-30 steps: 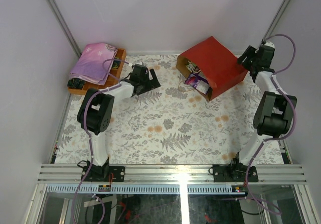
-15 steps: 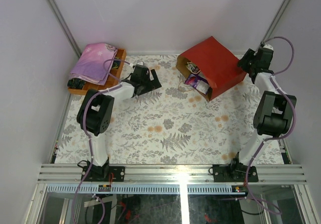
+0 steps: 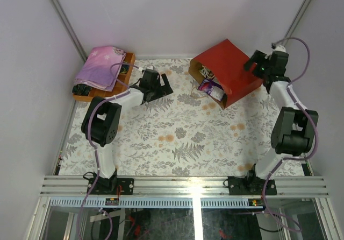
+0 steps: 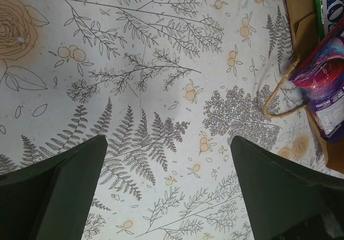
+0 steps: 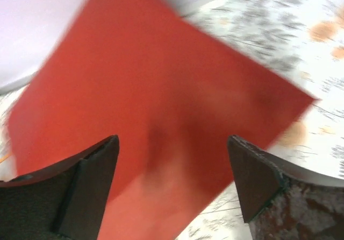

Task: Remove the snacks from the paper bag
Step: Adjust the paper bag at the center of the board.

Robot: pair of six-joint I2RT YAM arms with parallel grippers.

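Your right gripper (image 3: 257,65) is swinging in from the table's right edge, where it hung a moment ago, and is now hovering over the closed rear end of the large red paper carrier bag (image 3: 231,70). In the right wrist view its jaws are standing wide apart with the red paper (image 5: 161,89) filling the space below them. That view is blurring with the motion, so you cannot tell whether the fingertips are touching the bag. The bag itself is lying where it was, on its side at the back right of the floral tablecloth (image 3: 183,138), with its brown mouth facing the left arm. The glossy snack packets (image 3: 210,89) are sitting in that opening, so none is out yet. The right arm's move looks like a setup for lifting or tipping the rear end. Your left gripper (image 3: 164,86) is staying put near the mouth, its fingers spread fully and pinching nothing. Its wrist view is catching a purple-and-red packet (image 4: 328,89), a white-and-green one, the bag's brown edge and a loop of yellowish cord handle (image 4: 279,97), all towards the right edge. How many packets are lying deeper inside is hidden by the red upper wall.
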